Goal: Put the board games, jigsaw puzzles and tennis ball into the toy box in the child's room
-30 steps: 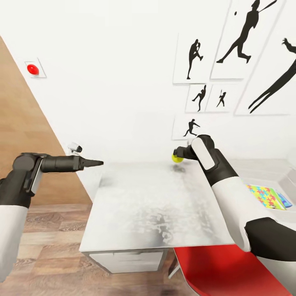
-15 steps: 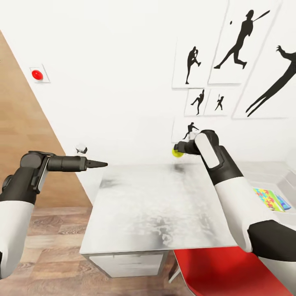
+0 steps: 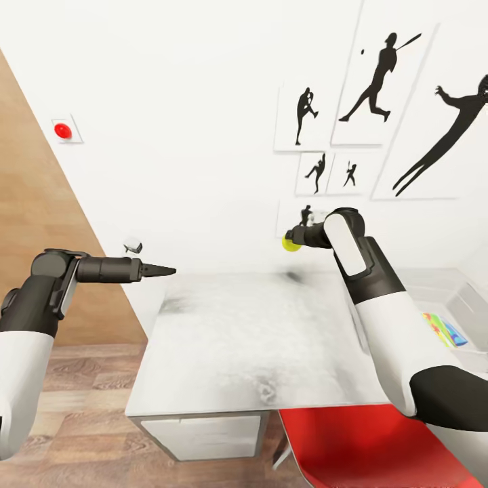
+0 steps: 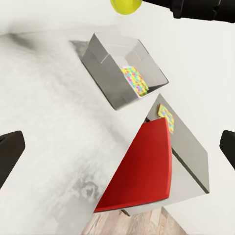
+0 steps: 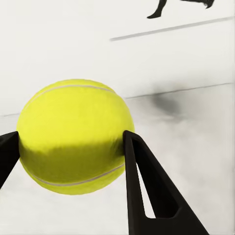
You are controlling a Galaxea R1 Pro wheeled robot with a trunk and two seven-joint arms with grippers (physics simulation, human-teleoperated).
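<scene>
The right claw pinches the ball above the far edge of the bench; the left claw hangs spread at the bench's left. At right, the box holds a puzzle.

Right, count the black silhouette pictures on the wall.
6: pitcher, batter and reaching figure on top, two small ones below, one lowest, partly behind the right claw gripping the tennis ball. Others may lie off-frame.
</scene>
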